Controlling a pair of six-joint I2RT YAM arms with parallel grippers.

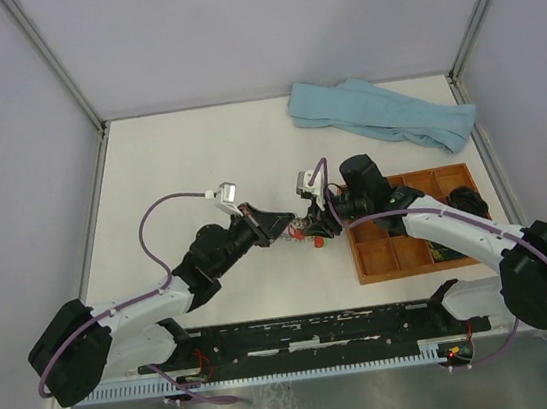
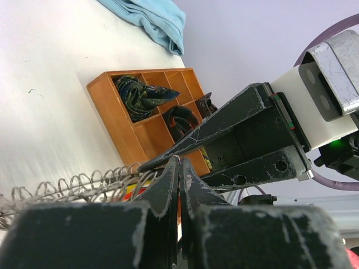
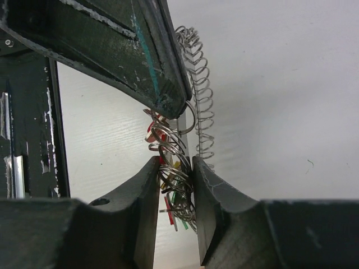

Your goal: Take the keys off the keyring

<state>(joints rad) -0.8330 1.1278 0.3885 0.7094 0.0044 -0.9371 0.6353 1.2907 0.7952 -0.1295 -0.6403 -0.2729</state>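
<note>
The keyring point(image 3: 201, 84) hangs between the two arms over the table point(image 1: 198, 164), just beside the orange tray point(image 2: 109, 106). The left gripper point(image 2: 179, 179) has its jaws pressed fully together and seems to pinch one loop at the ring's edge. The right gripper point(image 3: 175, 185) is narrowed around the bunch of loops and coloured keys point(image 3: 170, 213), its pads touching the bunch on both sides. In my opinion the right one should take only one key head, not the whole bunch, then pull away slowly against a steady left hold.
</note>
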